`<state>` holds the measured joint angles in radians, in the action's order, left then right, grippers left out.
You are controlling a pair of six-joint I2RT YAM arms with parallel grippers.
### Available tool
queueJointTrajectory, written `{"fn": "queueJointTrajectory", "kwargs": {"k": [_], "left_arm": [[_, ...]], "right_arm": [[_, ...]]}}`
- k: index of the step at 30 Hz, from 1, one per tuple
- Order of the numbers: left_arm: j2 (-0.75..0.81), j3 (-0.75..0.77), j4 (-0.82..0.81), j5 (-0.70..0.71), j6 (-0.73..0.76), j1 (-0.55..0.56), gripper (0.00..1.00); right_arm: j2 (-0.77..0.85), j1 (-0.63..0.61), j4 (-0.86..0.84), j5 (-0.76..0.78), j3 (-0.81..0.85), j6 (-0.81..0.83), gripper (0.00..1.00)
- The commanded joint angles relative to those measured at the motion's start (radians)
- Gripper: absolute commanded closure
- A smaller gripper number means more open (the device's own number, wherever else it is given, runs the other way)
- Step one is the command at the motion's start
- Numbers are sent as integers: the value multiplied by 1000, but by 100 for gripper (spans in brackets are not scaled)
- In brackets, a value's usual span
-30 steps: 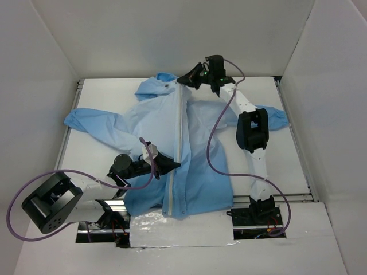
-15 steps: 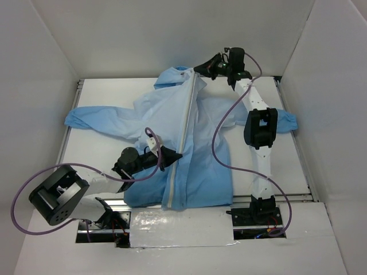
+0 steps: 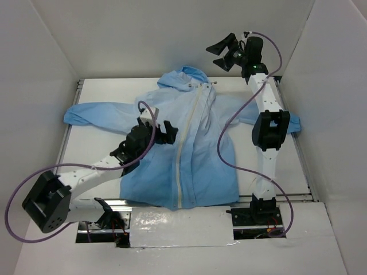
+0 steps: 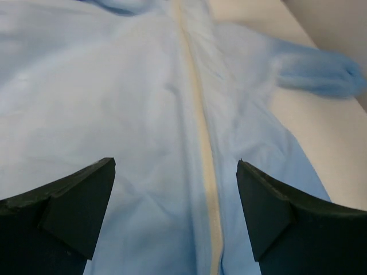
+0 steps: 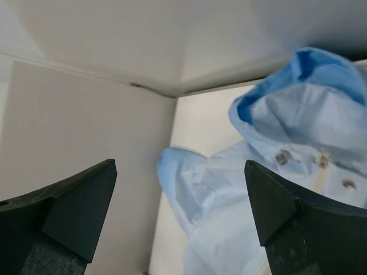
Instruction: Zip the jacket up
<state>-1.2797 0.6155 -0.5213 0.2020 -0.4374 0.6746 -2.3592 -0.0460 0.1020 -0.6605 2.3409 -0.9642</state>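
Observation:
The light-blue jacket [image 3: 200, 160] lies flat on the table, hood [image 3: 184, 77] at the far side and sleeves spread. Its white zipper [image 3: 189, 137] runs from hem to collar with the two front panels meeting along it. My left gripper [image 3: 168, 132] hovers open over the jacket's chest, just left of the zipper [image 4: 200, 143], with nothing between its fingers [image 4: 176, 166]. My right gripper [image 3: 222, 52] is raised beyond the collar at the far right. It is open and empty [image 5: 179, 166], looking down on the hood [image 5: 309, 86] and the collar snaps.
White enclosure walls stand close on three sides of the white table [image 3: 92, 152]. The right arm's upper link covers part of the right sleeve, whose cuff [image 3: 293, 123] reaches the right edge. Purple cables loop from both arms. Silver tape [image 3: 180, 226] lines the near edge.
Both grippers have opened and let go of the jacket. The right one rose up and to the right; the left moved farther up the chest. The jacket has shifted right and settled flat.

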Motion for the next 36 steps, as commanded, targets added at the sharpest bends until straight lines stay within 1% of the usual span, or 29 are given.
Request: {"fn": "queueJointTrajectory", "kwargs": {"k": [1,2,3,4,5,6,7,8,9,10,11,12,13,14,15,16,17,19,21,22,23,24,26,30,36], "left_arm": [[103,264,501,422,-55,-58,1],[105,318,591,442,-57,-85,1],[100,369,675,508,-75,-105,1],[99,463,760,545,-155,-147,1],[102,505,899,553,-190,-177,1],[126,535,950,542,-228,-205,1],[155,567,984,530,-275,-251,1],[187,567,995,527,-273,-265,1],[265,563,980,533,-264,-273,1],[307,564,977,556,-224,-279,1],[371,570,984,571,-203,-279,1],[399,579,1006,588,-173,-279,1],[425,599,1023,629,-115,-279,1],[446,610,1047,661,-95,-280,1],[491,624,1110,694,-80,-279,1],[515,624,1136,750,-61,-280,1],[570,618,1152,761,-46,-280,1],[630,578,1167,752,-5,-279,1],[713,529,1181,705,11,-280,1],[742,508,1178,685,22,-279,1],[794,486,1167,650,31,-280,1],[816,451,1160,639,40,-280,0],[853,437,1178,631,37,-279,1],[852,415,1207,637,48,-280,1],[839,380,1201,625,49,-279,1]], "right_arm": [[399,-28,264,161,-116,284,0],[467,-38,307,215,-159,326,0],[536,-43,341,255,-210,361,0],[686,-51,397,328,-266,408,0],[768,-66,415,346,-399,430,0],[846,-77,422,357,-472,452,0],[1006,-95,427,418,-544,491,0],[1085,-113,433,452,-666,508,0],[1153,-132,439,479,-722,519,0],[1275,-133,468,507,-764,527,0],[1334,-134,497,518,-831,530,0],[1386,-135,558,525,-862,533,0],[1493,-135,597,545,-889,526,0],[1553,-135,626,596,-952,518,0],[1610,-135,666,613,-986,515,0],[1718,-135,688,651,-1032,522,0],[1767,-134,709,660,-1042,527,0],[1857,-135,809,703,-1031,565,0],[1914,-134,916,743,-985,600,0],[1936,-175,941,783,-974,585,0],[1966,-190,949,794,-982,578,0],[2008,-195,962,802,-983,584,0],[2029,-202,979,849,-980,576,0],[2034,-229,992,878,-963,565,0],[2017,-233,964,857,-993,561,0]]}}
